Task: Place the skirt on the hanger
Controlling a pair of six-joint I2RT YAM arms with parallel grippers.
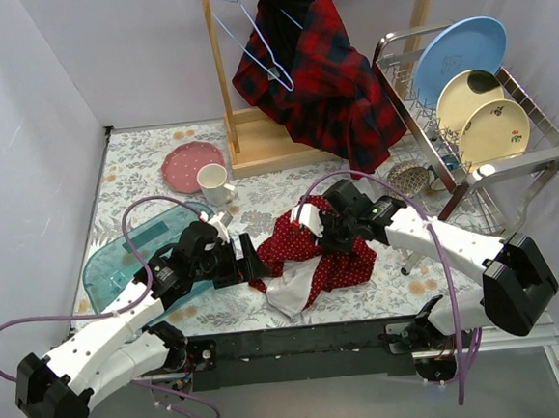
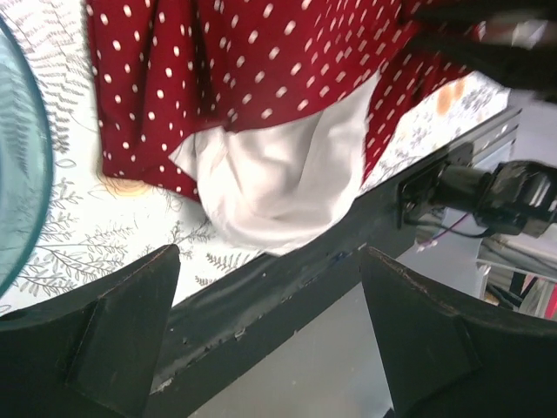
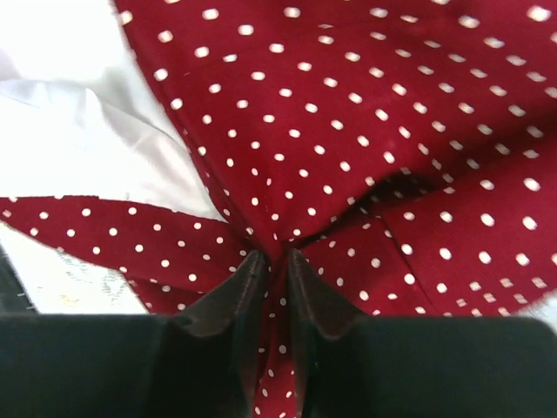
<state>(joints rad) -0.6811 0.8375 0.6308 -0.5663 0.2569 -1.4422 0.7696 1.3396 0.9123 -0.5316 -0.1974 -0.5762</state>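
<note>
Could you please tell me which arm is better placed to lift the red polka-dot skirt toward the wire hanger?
Right, most likely: the right end effector is pinched shut on a fold of the red white-dotted fabric skirt, whereas the left end effector stands open beside the skirt's edge, holding nothing.

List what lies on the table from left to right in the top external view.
teal tray → white mug → red polka-dot skirt → dish rack
</note>
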